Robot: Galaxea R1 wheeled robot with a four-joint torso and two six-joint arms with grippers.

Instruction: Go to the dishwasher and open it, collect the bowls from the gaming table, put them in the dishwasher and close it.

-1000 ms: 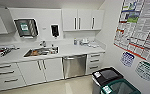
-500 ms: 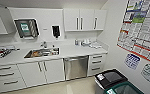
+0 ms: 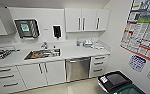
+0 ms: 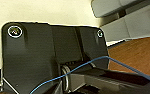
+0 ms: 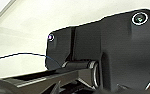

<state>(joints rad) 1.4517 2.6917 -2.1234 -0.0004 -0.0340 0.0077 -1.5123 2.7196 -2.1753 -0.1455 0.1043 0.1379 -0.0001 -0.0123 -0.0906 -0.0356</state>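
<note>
The dishwasher (image 3: 77, 69) has a brushed steel front and a bar handle along its top. It is built in under the white counter (image 3: 76, 52), to the right of the sink, and its door is shut. It stands ahead of me, near the middle of the head view, across a strip of pale floor. The bowls and the gaming table are out of view. In the left wrist view my arm's dark plate (image 4: 53, 57) hangs over pale floor. In the right wrist view the plate (image 5: 103, 50) is set against a white wall.
White cabinet doors (image 3: 44, 72) and drawers (image 3: 99, 65) flank the dishwasher. A steel sink (image 3: 42, 53) holds something orange-brown. A black-lidded bin (image 3: 114, 80) and a green one (image 3: 133, 90) stand at the lower right by a wall with posters (image 3: 143, 27).
The whole head view has shifted a little: the counter and dishwasher look slightly larger and lower, and the bins have slid toward the lower right, so the camera has moved forward.
</note>
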